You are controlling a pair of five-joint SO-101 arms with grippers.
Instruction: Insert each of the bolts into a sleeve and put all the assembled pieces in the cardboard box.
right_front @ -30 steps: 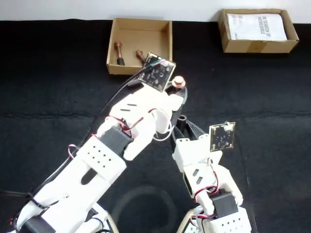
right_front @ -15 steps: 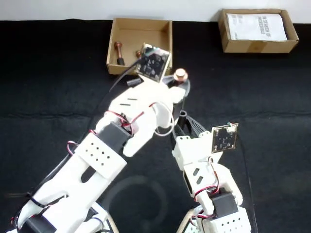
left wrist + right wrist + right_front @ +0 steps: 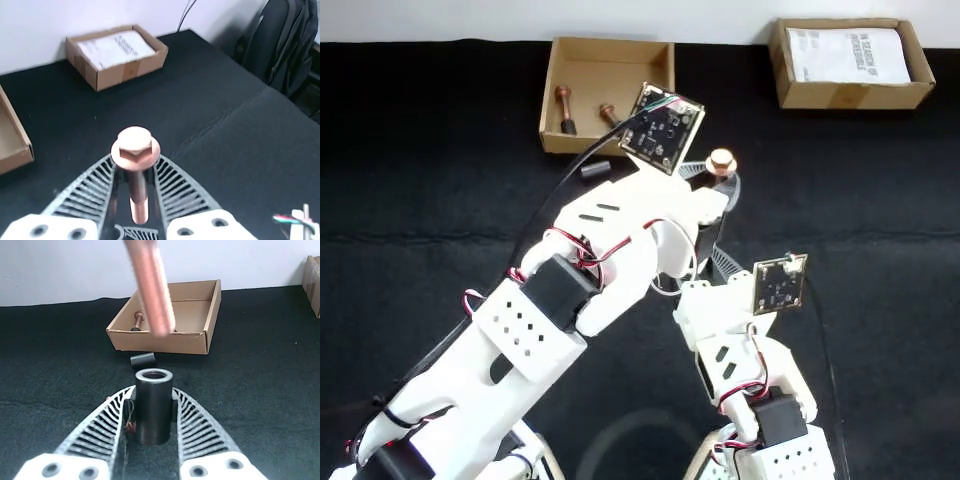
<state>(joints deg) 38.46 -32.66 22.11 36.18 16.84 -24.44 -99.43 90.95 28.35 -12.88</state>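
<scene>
The left jaws grip one bolt (image 3: 138, 200) by the shank, head up and near upright. It hangs above the upright sleeve (image 3: 153, 410) clamped in the right jaws, slightly toward 12 o'clock from its open bore. Two pieces (image 3: 565, 108) lie in the cardboard box (image 3: 548, 100) at 10 o'clock, and one spare sleeve (image 3: 594, 169) lies on the counter (image 3: 420, 200) beside it.

The only words that can be read in these views are "IN SEARCH OF INCREDIBLE". The one printed thing is a white sheet (image 3: 847, 54) lying flat inside the shallow cardboard box (image 3: 850, 97) at the far right corner of the desk (image 3: 440, 180). From the high view it carries a few heavier dark lines near one edge and blocks of fine dark print below them, and from the left wrist view it carries rows of grey print across its face, all but those words too small to make out.
</scene>
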